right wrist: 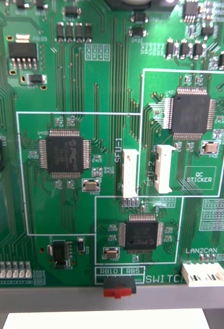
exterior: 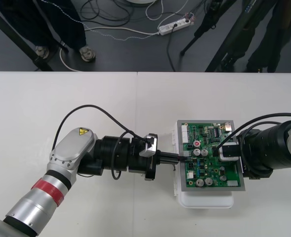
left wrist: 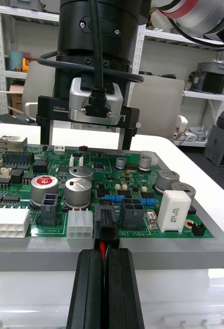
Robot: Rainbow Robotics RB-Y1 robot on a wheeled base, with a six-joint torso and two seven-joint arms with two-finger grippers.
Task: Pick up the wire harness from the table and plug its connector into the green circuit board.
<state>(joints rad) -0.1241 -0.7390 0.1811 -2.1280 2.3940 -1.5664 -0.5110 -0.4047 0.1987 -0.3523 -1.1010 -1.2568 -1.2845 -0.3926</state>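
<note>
Front view looks steeply down; right wrist faces the green circuit board [exterior: 200, 164] closely, left wrist level across it.

Table [exterior: 61, 103]: plain, light, with a thin seam [exterior: 137, 98] running in from its far edge. Beyond it, dark floor [exterior: 130, 57]. On the floor: white power strip [exterior: 174, 25], loose black and white cables [exterior: 111, 17], black stand legs [exterior: 204, 29].

Left gripper [exterior: 179, 158] level, fingers pinched on harness [left wrist: 106, 229], right gripper [exterior: 223, 150] pointing down, fingers apart

Bright, even light fr above; soft faint shadows on table [exterior: 61, 103]; floor strip [exterior: 135, 49] darker.
</note>
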